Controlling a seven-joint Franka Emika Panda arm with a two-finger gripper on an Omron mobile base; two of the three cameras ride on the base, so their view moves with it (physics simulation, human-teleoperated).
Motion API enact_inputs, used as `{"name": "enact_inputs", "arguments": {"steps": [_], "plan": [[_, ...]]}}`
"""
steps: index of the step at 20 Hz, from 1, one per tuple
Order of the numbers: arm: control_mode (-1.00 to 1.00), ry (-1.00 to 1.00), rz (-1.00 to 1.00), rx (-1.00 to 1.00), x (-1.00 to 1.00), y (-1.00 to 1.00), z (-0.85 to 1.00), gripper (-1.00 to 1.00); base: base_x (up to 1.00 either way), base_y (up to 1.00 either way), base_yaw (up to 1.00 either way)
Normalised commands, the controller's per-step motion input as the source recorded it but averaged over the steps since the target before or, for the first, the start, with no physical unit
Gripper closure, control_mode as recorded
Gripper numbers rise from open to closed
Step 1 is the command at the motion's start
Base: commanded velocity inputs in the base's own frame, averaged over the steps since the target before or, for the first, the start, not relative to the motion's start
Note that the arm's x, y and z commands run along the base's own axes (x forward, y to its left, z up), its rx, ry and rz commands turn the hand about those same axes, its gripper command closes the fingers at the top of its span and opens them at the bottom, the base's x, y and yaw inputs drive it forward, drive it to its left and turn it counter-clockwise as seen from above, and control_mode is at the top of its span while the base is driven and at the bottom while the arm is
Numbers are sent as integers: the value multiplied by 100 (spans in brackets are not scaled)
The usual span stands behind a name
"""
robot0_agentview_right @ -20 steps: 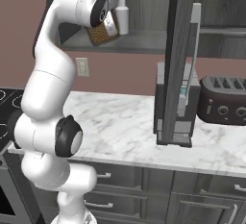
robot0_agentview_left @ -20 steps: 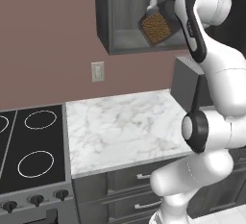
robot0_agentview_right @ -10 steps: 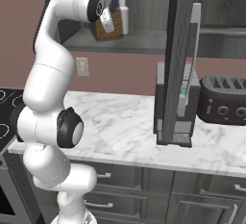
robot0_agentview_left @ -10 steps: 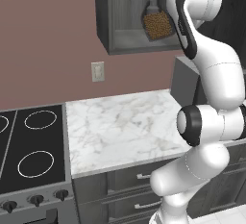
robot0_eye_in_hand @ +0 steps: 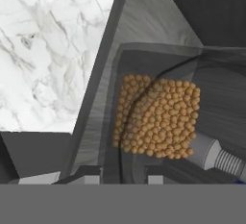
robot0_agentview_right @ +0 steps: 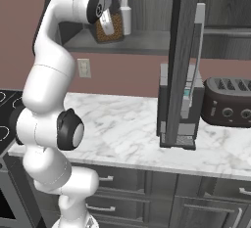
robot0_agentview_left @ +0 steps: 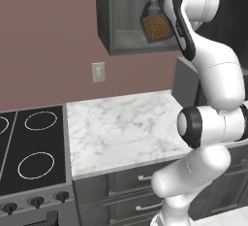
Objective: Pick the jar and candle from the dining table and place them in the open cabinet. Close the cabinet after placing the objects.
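Since a second ago the arm has carried the jar (robot0_agentview_left: 156,25), brown grains showing through its glass, farther into the open cabinet (robot0_agentview_left: 121,40), the gripper (robot0_agentview_right: 106,25) clamped on it.

Jar (robot0_eye_in_hand: 156,119) close against grey cabinet (robot0_eye_in_hand: 144,31)

A dusky pink wall (robot0_agentview_left: 53,50) backs the kitchen, with a pale outlet plate (robot0_agentview_left: 98,72) set in it. A white marble bench (robot0_agentview_left: 121,125) with grey veins tops dark grey drawers (robot0_agentview_left: 128,191) with silver handles. To its left sits a black stove (robot0_agentview_left: 29,154) with white ring burners and knobs below. A dark toaster (robot0_agentview_right: 229,108) stands at the bench's far right. Light is even and soft.
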Motion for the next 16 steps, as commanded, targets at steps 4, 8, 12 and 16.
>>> {"name": "enact_inputs", "arguments": {"steps": [4,8,12,16], "plan": [[-100,0,0,0,11,4,-35,100,0,0,0],[-100,0,0,-4,14,15,-47,100,0,0,0],[-100,1,0,-5,21,26,-31,100,0,0,0],[-100,3,0,-4,26,29,-22,100,0,0,0]]}}
